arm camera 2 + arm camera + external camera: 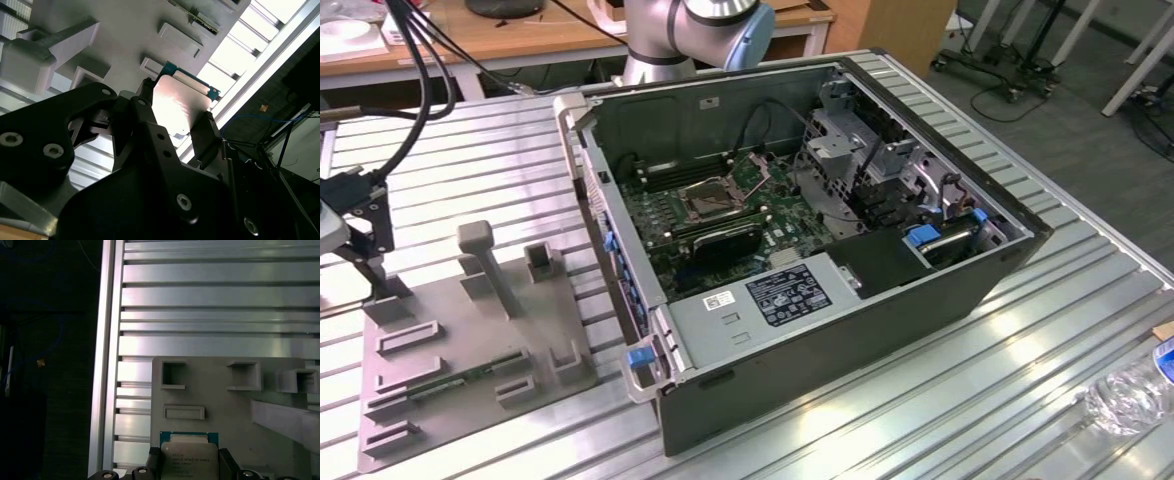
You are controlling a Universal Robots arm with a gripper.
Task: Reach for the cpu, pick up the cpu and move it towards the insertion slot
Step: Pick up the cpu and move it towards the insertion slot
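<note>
I work over a ribbed, silvery aluminium slatted table [494,160]. On it, toward the exterior view's left, lies a flat grey fixture plate with raised blocks [467,350]. An open black computer case [854,330] sits mid-table, and a clear plastic bottle [1127,395] at the right.

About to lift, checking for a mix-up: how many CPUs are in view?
1. The cpu is gripped in the hand near the grey fixture plate's edge, seen in both wrist views. The insertion slot shows a dark centre.
</note>
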